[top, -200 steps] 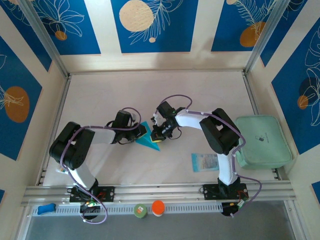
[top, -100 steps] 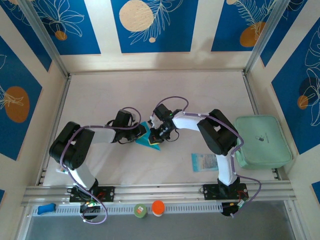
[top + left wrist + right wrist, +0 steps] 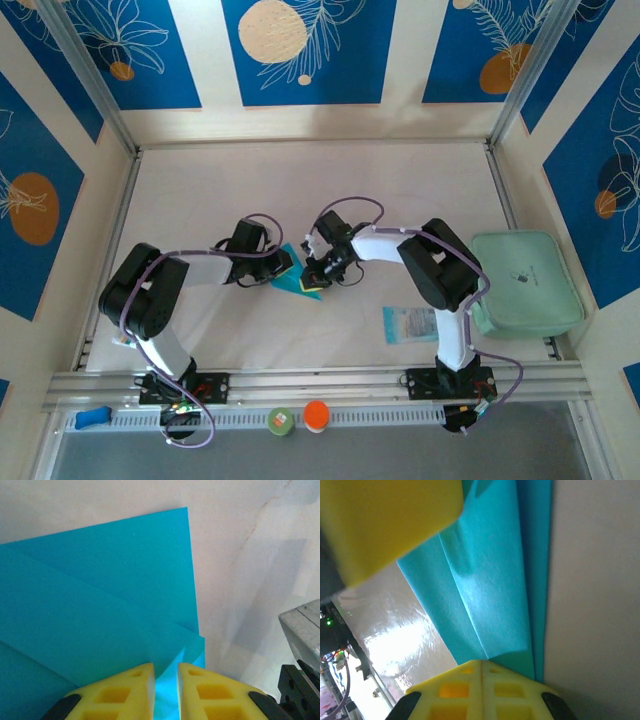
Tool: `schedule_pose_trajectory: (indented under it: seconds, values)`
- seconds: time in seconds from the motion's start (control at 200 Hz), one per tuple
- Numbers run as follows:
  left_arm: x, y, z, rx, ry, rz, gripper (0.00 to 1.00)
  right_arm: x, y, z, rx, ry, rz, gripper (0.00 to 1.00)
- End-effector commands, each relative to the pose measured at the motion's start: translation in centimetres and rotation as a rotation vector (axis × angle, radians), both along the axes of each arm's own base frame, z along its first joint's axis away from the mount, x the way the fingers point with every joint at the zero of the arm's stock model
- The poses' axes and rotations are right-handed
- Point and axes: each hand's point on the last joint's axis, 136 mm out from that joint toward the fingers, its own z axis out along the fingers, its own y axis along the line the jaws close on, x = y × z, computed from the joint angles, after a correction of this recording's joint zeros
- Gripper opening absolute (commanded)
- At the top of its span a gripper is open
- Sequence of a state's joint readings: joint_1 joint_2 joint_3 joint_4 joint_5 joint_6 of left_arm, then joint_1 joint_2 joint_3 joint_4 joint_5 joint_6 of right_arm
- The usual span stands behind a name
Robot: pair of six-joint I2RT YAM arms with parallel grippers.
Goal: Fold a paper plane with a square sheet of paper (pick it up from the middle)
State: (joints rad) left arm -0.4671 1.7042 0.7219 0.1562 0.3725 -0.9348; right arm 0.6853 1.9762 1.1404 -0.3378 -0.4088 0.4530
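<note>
The cyan square sheet of paper [image 3: 297, 285], folded into layered flaps, lies flat mid-table between both grippers. My left gripper [image 3: 285, 268] comes in from the left. In its wrist view the yellow fingertips [image 3: 131, 682] stand a narrow gap apart over the paper [image 3: 100, 595], and a flap edge runs into the gap of the left gripper [image 3: 166, 672]. My right gripper [image 3: 317, 272] comes from the right. It is shut, and the joined tips of the right gripper [image 3: 481, 663] sit on the end of a raised fold of the paper [image 3: 490, 590]. One left finger [image 3: 385, 520] shows there too.
A mint-green rounded bin [image 3: 527, 281] lies at the right wall. A pale printed packet [image 3: 410, 324] lies near the right arm's base. A green cap [image 3: 281, 420], an orange cap [image 3: 316, 414] and a blue item [image 3: 92, 416] sit on the front rail.
The right gripper slid a little left and nearer along the paper, then eased back right. The paper's near tip still shows just past it. The left gripper has held still.
</note>
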Motion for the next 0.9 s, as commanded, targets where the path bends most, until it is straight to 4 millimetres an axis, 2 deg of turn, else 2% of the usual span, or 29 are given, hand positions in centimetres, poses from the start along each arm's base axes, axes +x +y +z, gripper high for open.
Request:
schedule_pose_trajectory:
  seconds: [0.0,0.16,0.335,0.445,0.645,0.895]
  values:
    - [-1.4,1.7,-2.7,0.109,0.075,0.015,0.21,-3.0,-2.6,-1.1,-0.068,0.111,-0.007,0.01]
    - [-1.3,1.7,-2.7,0.111,0.076,0.017,0.21,-3.4,-3.6,-0.7,-0.063,0.114,-0.021,0.01]
    - [-1.5,2.0,-3.0,0.130,0.088,0.021,0.21,-2.7,-3.6,0.4,-0.058,0.070,-0.023,0.01]
    - [-1.5,2.2,-3.1,0.141,0.094,0.025,0.21,-2.5,-3.8,0.1,-0.076,0.064,-0.023,0.01]
    - [-1.6,2.4,-3.3,0.156,0.105,0.027,0.21,-3.5,-4.7,-1.6,-0.123,0.095,-0.023,0.01]
    - [-1.6,2.4,-3.4,0.158,0.108,0.022,0.21,-5.5,-6.3,-1.5,-0.131,0.108,-0.028,0.00]
